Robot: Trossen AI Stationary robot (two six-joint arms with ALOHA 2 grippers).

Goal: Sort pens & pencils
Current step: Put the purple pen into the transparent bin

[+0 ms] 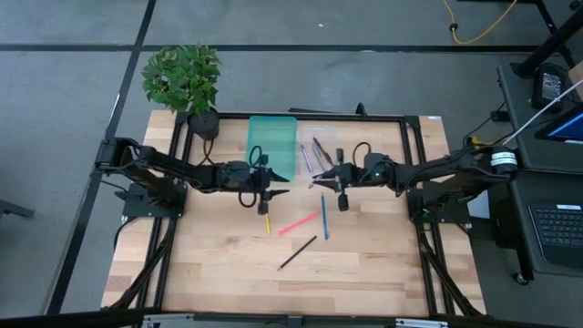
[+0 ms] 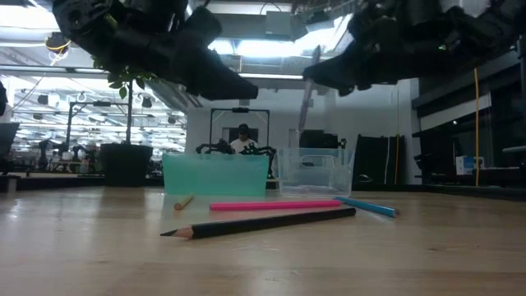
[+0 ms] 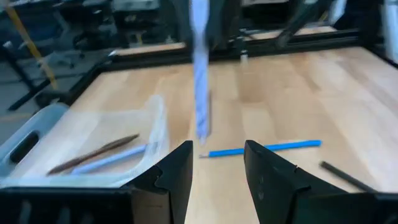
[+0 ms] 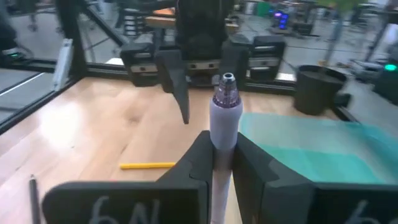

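A pale wooden table (image 1: 364, 273) seen from above, with two dark robot arms reaching in from the 9 and 3 o'clock sides and meeting near the middle.

The right gripper (image 4: 216, 163) is clamped on a pale purple pen with a silvery tip (image 4: 225, 118), holding it nearly upright above the table — in the level view it hangs as a thin pale stick (image 2: 307, 86) over the clear plastic rectangular tray (image 2: 316, 174). That clear tray (image 1: 317, 155) sits toward 12 o'clock from the table's centre and already holds a dark brown stick (image 3: 93, 154) and a pale blue-white one (image 3: 112, 158) lying side by side.

The left gripper (image 3: 217, 163) hovers above the table with its two dark fingers (image 3: 177, 171) spread apart and nothing between them. It sits just beside the teal translucent rectangular tray (image 1: 272, 144), which lies at the clear tray's 9 o'clock side.

Four sticks lie loose on the wood, toward 6 o'clock from the grippers: a short yellow-orange pencil (image 1: 268, 222), a pink-red one (image 1: 299, 223), a blue one (image 1: 323, 217), and — nearest the 6 o'clock edge — a black sharpened pencil (image 1: 297, 252).

A potted green leafy plant (image 1: 185, 80) stands at the table's 11 o'clock corner.
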